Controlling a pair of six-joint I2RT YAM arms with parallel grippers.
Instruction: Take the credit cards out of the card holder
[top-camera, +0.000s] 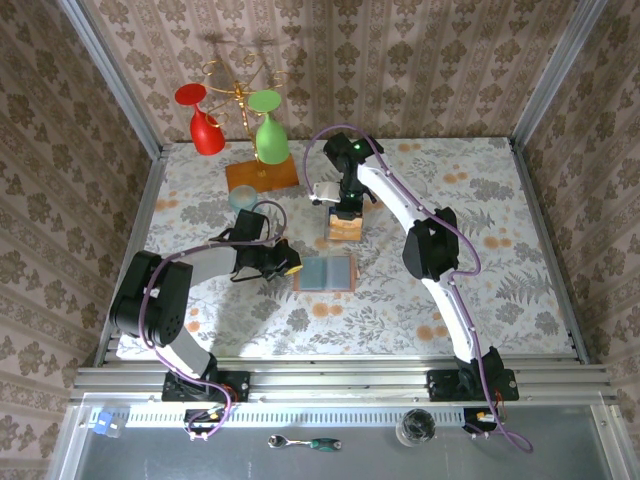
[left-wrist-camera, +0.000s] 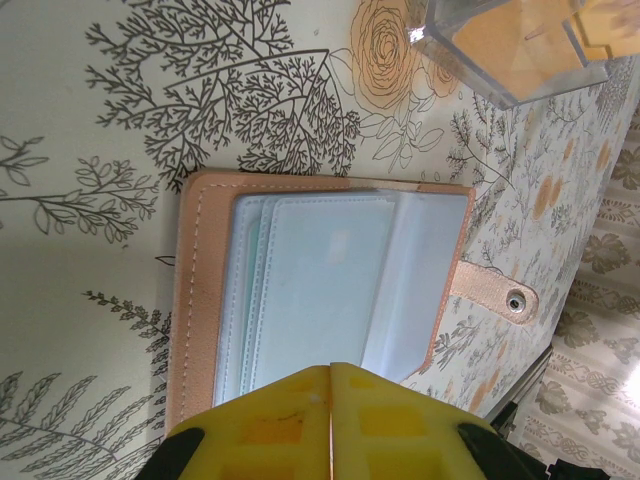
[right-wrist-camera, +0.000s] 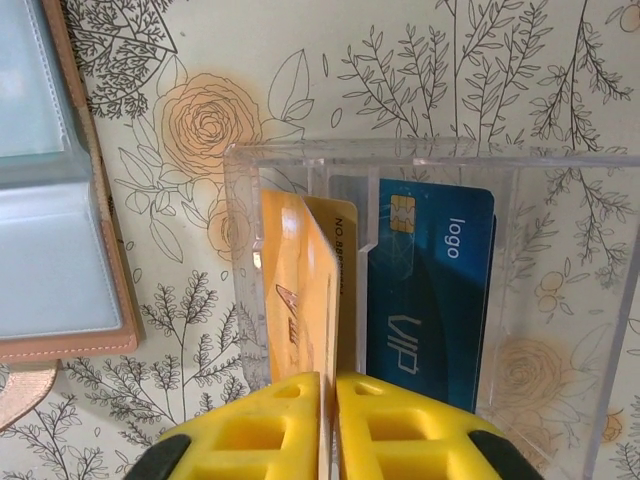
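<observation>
The card holder (top-camera: 327, 273) lies open on the flowered table, tan-pink outside with blue-grey sleeves (left-wrist-camera: 320, 280) and a snap tab (left-wrist-camera: 500, 296). My left gripper (left-wrist-camera: 331, 368) is shut, its yellow tips over the sleeves at the holder's left edge (top-camera: 285, 262). Behind the holder stands a clear box (top-camera: 343, 228) with credit cards upright in it: an orange one (right-wrist-camera: 300, 290), a tan one (right-wrist-camera: 346, 250) behind it and a blue one (right-wrist-camera: 430, 290). My right gripper (right-wrist-camera: 328, 385) is above the box (top-camera: 345, 205), slightly open around the top edge of the orange card.
A gold glass rack on an orange wooden base (top-camera: 262, 175) stands at the back left, with a red glass (top-camera: 205, 125) and a green glass (top-camera: 270, 138) hanging on it. A small round pale object (top-camera: 243, 198) lies just in front. Metal rails edge the table.
</observation>
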